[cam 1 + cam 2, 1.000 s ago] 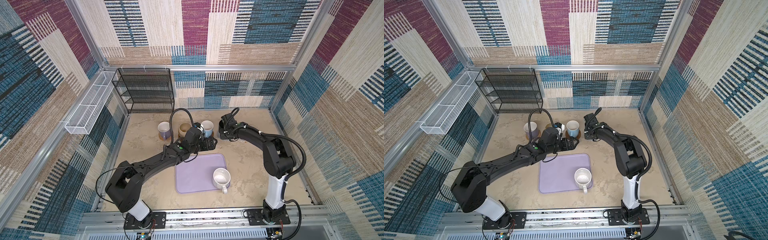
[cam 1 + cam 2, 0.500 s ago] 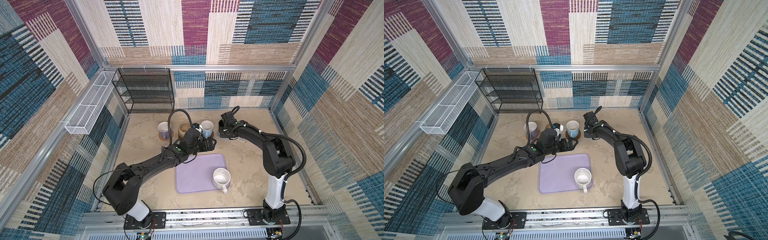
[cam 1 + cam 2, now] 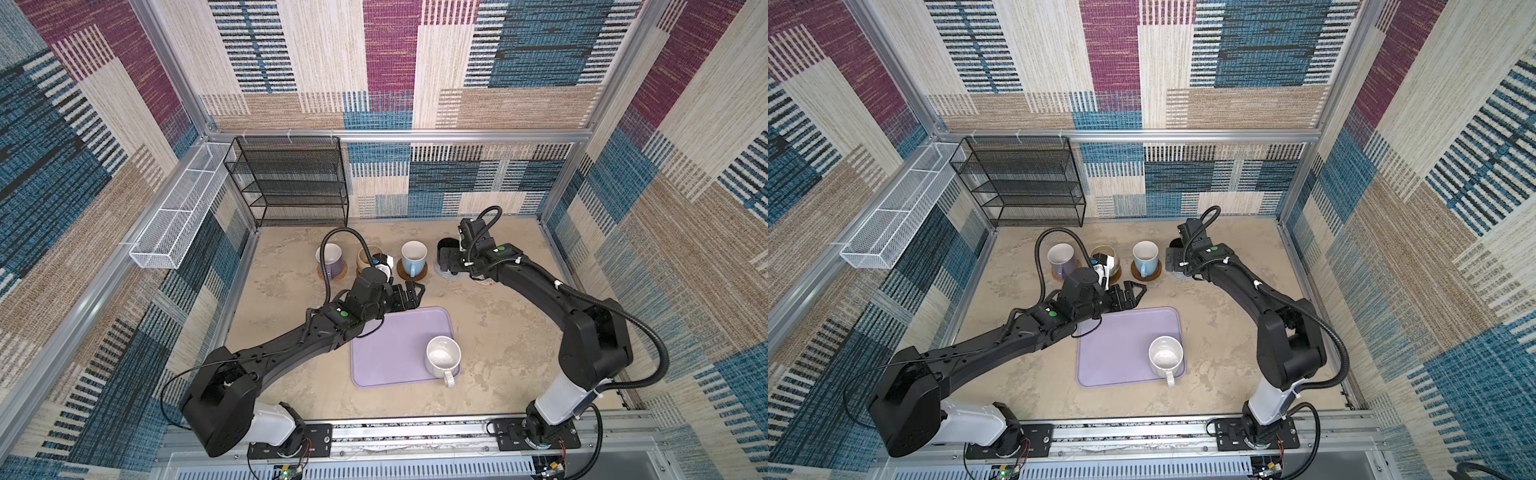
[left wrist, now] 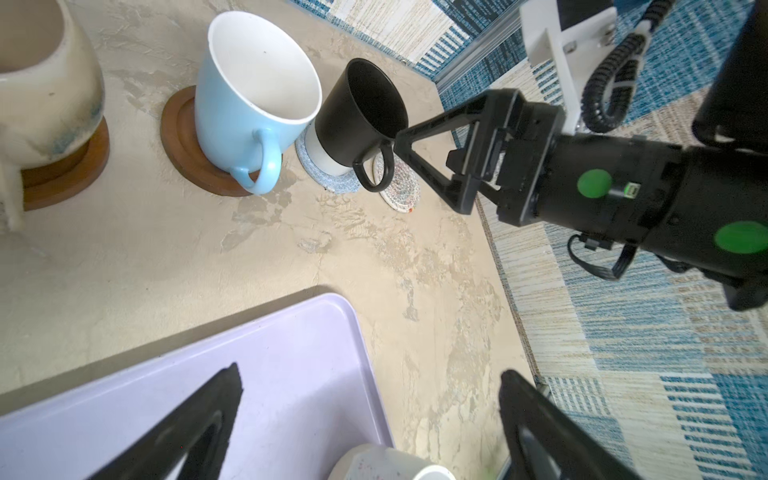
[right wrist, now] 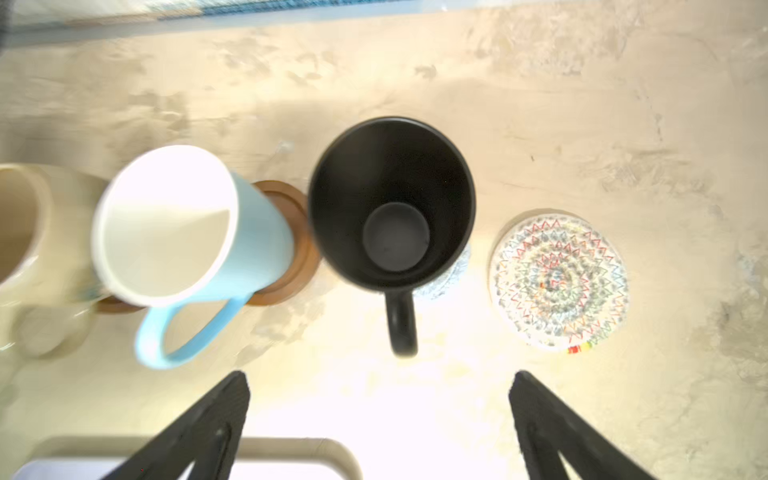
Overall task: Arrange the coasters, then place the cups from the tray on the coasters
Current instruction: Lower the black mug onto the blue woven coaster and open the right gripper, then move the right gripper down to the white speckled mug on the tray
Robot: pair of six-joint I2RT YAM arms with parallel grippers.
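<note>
Right pincer [image 5: 380, 415]: jaws wide apart, holding nothing. Its fingers [image 5: 208, 424] stand just short of the black mug [image 5: 392, 208], whose handle points between them, untouched.
Left pincer [image 4: 370, 415]: jaws wide apart with nothing between them. In both top views it hovers at the twelve o'clock edge of the lavender tray [image 3: 386, 349], aimed toward three o'clock.
Tray contents: one speckled white mug [image 3: 443, 356], upright in the corner at four o'clock, with its handle toward six o'clock, at the rim.
Black mug's seat: it stands upright on the grey-blue woven coaster [image 4: 328, 174], and its bare dark floor shows in the right wrist view.
Whitish woven coaster [image 5: 559, 278]: bare, just beside the grey-blue one at its three o'clock. In both top views the right arm mostly hides it.
Row at twelve o'clock of the tray, read from nine toward three o'clock:
- lavender mug [image 3: 330, 257] on the tan rattan coaster [image 3: 321, 273]
- beige mug [image 4: 45, 95] on a dark brown wooden coaster [image 4: 66, 174]
- light blue mug [image 4: 249, 95], white inside, on the second dark brown wooden coaster [image 4: 183, 145], with its handle toward six o'clock
- the black mug
</note>
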